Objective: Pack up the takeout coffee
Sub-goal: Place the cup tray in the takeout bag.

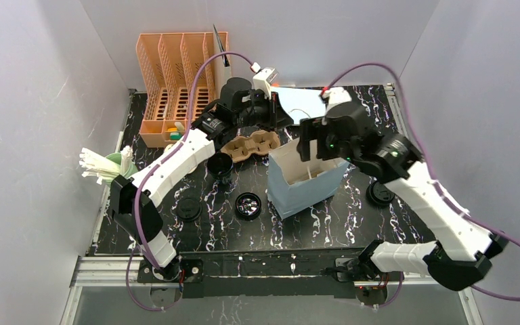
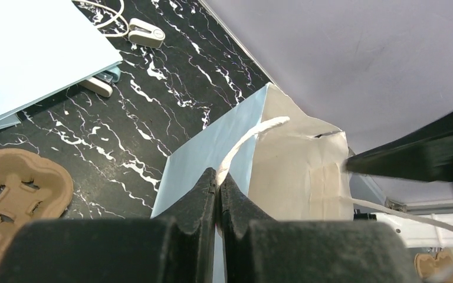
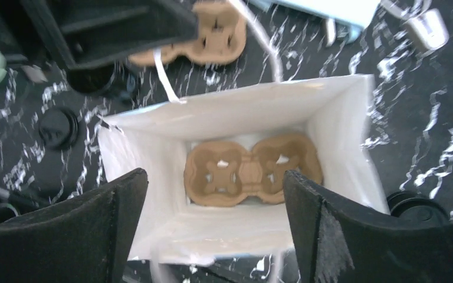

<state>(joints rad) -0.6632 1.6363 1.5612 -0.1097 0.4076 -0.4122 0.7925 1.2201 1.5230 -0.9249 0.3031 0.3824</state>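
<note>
One dark takeout coffee cup stands on the marbled table beside the loose pulp carrier point(image 1: 250, 144); loose black lids lie flat, one point(image 1: 189, 208) at the front left, one point(image 1: 381, 193) right of the bag. The light-blue bag point(image 1: 305, 179) stands open, with a second brown carrier point(image 3: 250, 168) flat on its bottom and no cups in it. My left gripper point(image 2: 218, 177) is shut on the bag's white handle point(image 2: 253, 132), holding it up at the bag's far left side. My right gripper point(image 3: 212, 177) hovers over the bag's mouth, open and holding nothing.
An orange slotted rack point(image 1: 176, 74) stands at the back left. A green cup of white utensils point(image 1: 105, 166) sits at the left edge. A flat light-blue bag point(image 1: 298, 101) lies behind the open one, with white clips point(image 2: 146, 32) near it. Another round dark piece point(image 1: 248, 205) lies left of the bag.
</note>
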